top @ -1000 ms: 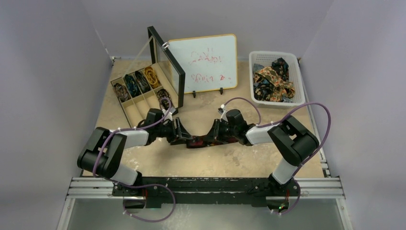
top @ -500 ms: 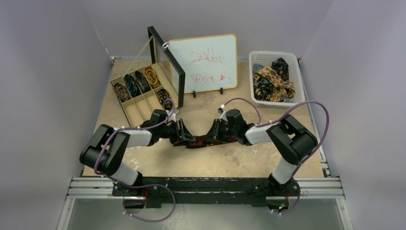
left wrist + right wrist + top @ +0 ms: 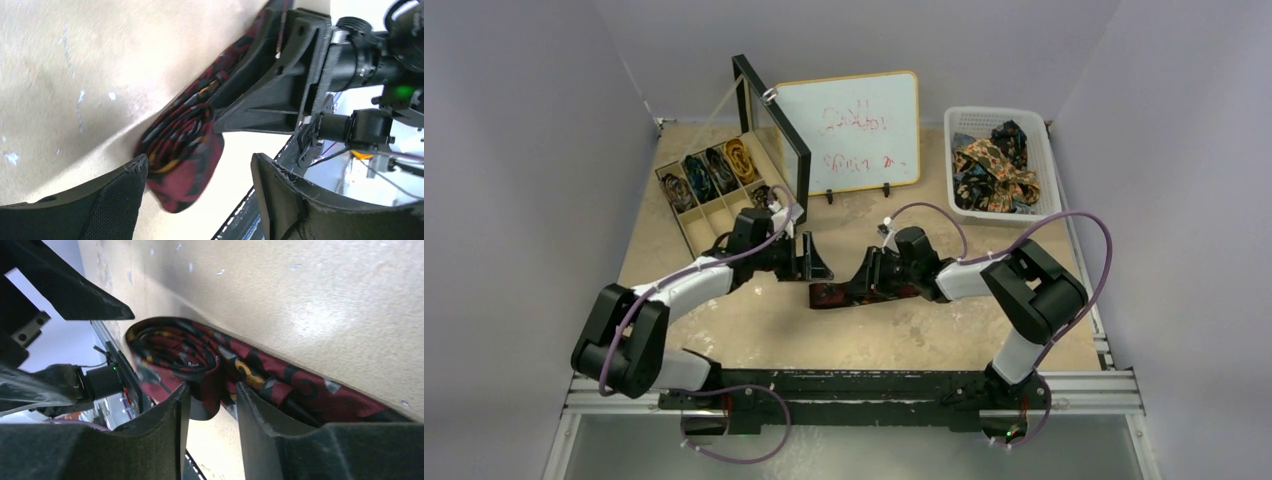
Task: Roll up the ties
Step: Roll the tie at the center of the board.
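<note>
One maroon tie (image 3: 836, 294) is lying in the middle of the table (image 3: 874, 340), its left end wound into a single coil. The right gripper (image 3: 212, 390) is opening around it just beside that coil, while the left gripper (image 3: 199, 165) is hovering wide open near it.

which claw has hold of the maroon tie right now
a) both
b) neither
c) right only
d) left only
b: the right claw is opening around the maroon tie and no longer pinches it, while the left claw is open and stands apart from the tie.
</note>
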Available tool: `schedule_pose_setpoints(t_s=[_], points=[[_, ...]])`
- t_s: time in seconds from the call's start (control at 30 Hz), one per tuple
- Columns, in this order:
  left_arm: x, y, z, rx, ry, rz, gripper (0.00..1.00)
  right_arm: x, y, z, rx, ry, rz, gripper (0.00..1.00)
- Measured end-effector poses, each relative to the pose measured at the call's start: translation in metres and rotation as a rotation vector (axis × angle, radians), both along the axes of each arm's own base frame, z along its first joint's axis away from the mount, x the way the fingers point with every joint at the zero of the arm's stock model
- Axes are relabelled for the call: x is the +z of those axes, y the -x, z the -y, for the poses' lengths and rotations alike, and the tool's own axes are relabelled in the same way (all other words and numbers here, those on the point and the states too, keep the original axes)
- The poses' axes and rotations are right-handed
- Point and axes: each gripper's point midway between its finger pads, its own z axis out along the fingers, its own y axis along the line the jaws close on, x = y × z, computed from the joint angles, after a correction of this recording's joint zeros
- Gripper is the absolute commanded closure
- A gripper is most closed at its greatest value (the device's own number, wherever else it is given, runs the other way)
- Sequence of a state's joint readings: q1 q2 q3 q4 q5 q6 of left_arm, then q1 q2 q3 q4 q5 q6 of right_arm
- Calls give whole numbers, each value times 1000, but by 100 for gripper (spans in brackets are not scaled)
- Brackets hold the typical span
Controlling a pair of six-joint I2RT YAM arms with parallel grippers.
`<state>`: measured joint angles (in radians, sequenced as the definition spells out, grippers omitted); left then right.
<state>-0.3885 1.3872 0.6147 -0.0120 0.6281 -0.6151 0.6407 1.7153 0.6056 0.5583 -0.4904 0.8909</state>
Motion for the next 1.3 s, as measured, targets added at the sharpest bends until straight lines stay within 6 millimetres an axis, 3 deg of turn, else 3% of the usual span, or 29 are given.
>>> schedule_pose_setpoints(t_s=[0.33, 0.4, 0.43, 0.53, 0.67, 0.77, 0.83, 0.97, 1.1, 1.3], points=[[31, -8, 19, -201, -109, 244, 29, 31, -9, -3, 61, 1, 131, 41], [33, -14, 13, -168, -153, 257, 29, 39, -11, -3, 76, 5, 174, 35], [34, -14, 10, -153, -166, 260, 28, 42, -12, -2, 83, 7, 195, 28], [47, -15, -5, -40, -193, 267, 27, 64, -17, -1, 121, 0, 338, 21], [65, -20, -35, 183, -167, 219, 27, 111, -22, -6, 210, -29, 667, 14], [54, -22, -61, 332, -178, 113, 27, 125, -16, -20, 341, -4, 879, 12], [42, -18, -71, 389, -193, 51, 27, 122, -13, -33, 439, 30, 963, 12], [26, -4, -83, 458, -221, -56, 25, 92, -10, -58, 639, 113, 1045, 6], [28, -2, -89, 499, -223, -70, 24, 58, -3, -62, 791, 188, 1045, 2], [29, 1, -96, 530, -226, -70, 23, 38, 3, -65, 933, 233, 1048, 1]])
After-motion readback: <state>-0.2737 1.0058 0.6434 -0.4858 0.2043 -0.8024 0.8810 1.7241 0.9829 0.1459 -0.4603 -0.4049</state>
